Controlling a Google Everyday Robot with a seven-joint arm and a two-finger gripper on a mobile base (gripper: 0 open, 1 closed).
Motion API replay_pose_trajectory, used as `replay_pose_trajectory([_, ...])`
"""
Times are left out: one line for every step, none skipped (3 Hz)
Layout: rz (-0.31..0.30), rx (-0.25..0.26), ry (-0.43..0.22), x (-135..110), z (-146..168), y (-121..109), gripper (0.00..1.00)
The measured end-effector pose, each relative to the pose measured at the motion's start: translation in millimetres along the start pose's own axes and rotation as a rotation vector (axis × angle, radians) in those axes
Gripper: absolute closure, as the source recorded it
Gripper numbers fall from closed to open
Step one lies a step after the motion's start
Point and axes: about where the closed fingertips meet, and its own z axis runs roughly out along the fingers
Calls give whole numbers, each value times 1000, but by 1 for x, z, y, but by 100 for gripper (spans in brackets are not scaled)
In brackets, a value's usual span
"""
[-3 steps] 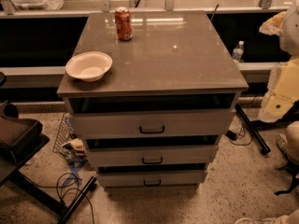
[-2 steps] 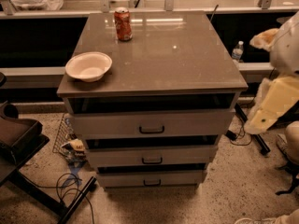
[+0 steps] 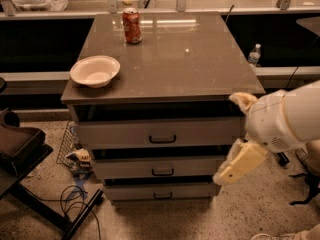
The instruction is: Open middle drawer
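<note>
The middle drawer (image 3: 160, 168) is the grey front of in-between height, second from the top of the cabinet, with a small black bar handle (image 3: 162, 172) at its centre. It looks closed, level with the drawers above and below. My gripper (image 3: 226, 138) is at the cabinet's right front corner, in front of the right ends of the top and middle drawers. Its cream fingers (image 3: 239, 163) stand apart, open and empty, well right of the handle. The white arm (image 3: 285, 120) comes in from the right.
A red soda can (image 3: 132, 26) and a white bowl (image 3: 95, 71) stand on the cabinet top (image 3: 190, 59). The taller top drawer (image 3: 160, 133) and slim bottom drawer (image 3: 159, 192) flank the middle one. A black stand and cables (image 3: 75, 204) lie on the floor at left; a water bottle (image 3: 254, 54) stands behind at right.
The arm has swung in from the right edge, leftward and down, and the gripper now sits by the cabinet's right front corner. The cabinet, can and bowl are unmoved.
</note>
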Motion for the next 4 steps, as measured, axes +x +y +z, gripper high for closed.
replay_pose_trajectory([13, 8, -151, -8, 50, 17, 0])
replay_pose_trajectory([4, 42, -247, -16, 95, 20, 0])
replay_pose_trajectory([-15, 66, -299, -23, 126, 20, 0])
replay_pose_trajectory([-15, 66, -299, -23, 126, 20, 0])
